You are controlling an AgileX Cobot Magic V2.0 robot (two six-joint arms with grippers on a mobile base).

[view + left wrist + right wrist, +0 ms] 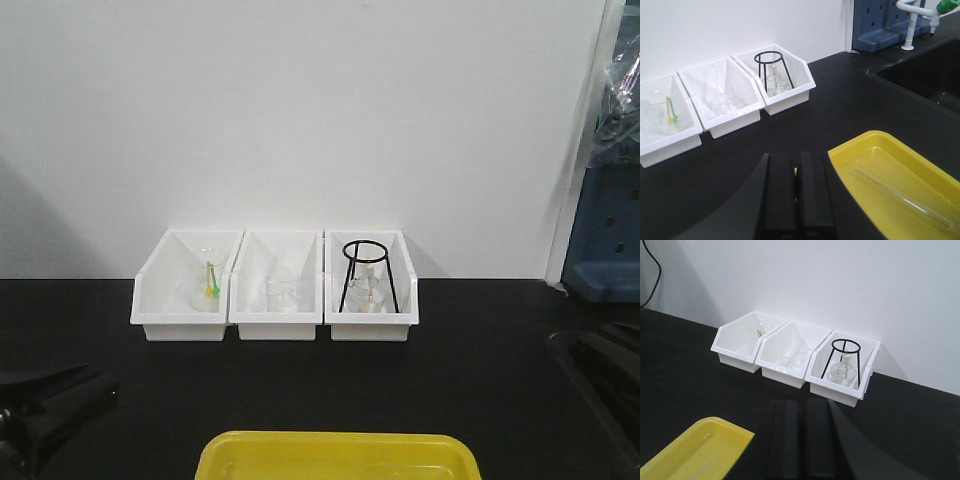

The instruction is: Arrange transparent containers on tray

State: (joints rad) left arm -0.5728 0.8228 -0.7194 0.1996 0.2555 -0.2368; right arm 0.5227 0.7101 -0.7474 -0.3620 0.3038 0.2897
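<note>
Nearest the robot, the left gripper (796,195) shows its two black fingers (780,195) pressed together with only a thin seam between them, and nothing is held. The right gripper (803,440) is in the same condition: fingers (785,440) closed flat against each other, empty. Both grippers are held well above the black bench (300,385), apart from any glassware.

Just beyond them lies the bright yellow rectangular plastic tray with a raised rim (338,446). In the left wrist view, one slender clear glass test tube (900,196) rests flat on the tray floor, running diagonally toward the tray's near right corner. A faint pale streak appears on the tray floor in the right wrist view (too indistinct to confirm as a second tube).

Judged from this, the task is at least partly done: one tube is placed. Whether the second tube is also on the tray cannot be determined.

Farther back, against the white wall, three white plastic bins (275,285) stand side by side, touching. The left bin holds a clear beaker with a green-and-yellow item, the middle bin clear glassware, and the right bin a black wire tripod stand (368,275) over a clear flask.
</note>
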